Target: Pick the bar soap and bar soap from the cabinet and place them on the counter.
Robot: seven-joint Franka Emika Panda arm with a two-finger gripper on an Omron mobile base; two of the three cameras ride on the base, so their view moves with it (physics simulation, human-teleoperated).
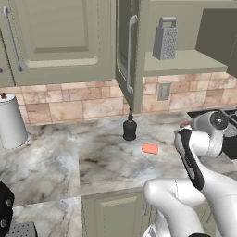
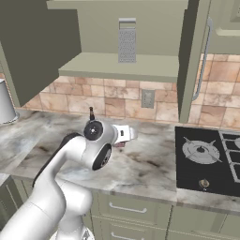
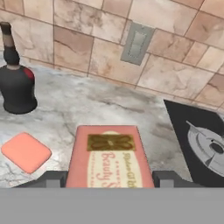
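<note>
Fingers (image 3: 109,178) grip the red-brown bar soap (image 3: 109,157) above the counter (image 3: 87,109).

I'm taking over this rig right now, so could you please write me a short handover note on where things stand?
Hand: closed on the red soap, low above the counter beside the stove.
Orange soap: already flat on the counter, near the black bottle.
Cabinet: open; a grater stands on its shelf.
Done: both soaps are out of the cabinet.
Left: put the red soap down and release it.
</note>
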